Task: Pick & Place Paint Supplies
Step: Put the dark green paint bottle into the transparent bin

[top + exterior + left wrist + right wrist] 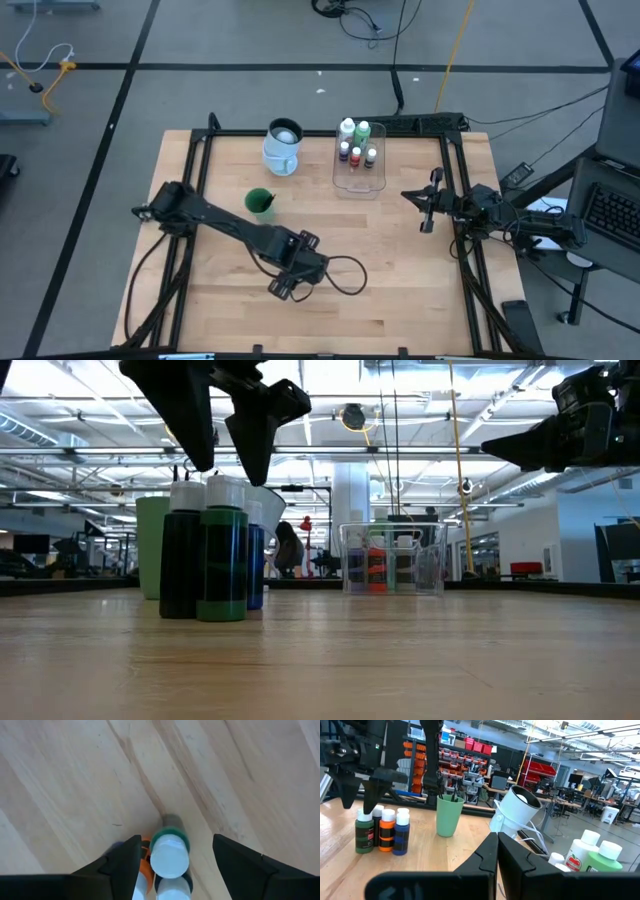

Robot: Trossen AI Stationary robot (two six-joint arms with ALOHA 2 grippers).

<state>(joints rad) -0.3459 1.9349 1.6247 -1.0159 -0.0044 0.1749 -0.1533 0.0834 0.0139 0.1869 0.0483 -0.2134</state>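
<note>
A cluster of small white-capped paint bottles [205, 555] stands upright on the table near its middle: a green one [170, 852], an orange one [386, 831] and a blue one [401, 832]. My left gripper [225, 470] hangs open just above their caps, fingers pointing down on either side of the green bottle's cap, and hides the cluster in the high view. The clear tray [358, 185] holds a tall white bottle [347, 128], a tall green bottle [363, 130] and small bottles [357, 155]. My right gripper [428, 205] waits shut at the right edge.
A green cup [260, 201] with dark handles sticking out stands left of centre. A white jug [283, 147] stands near the far edge beside the tray. A black cable [345, 275] loops beside the left gripper. Bare wood lies across the right front.
</note>
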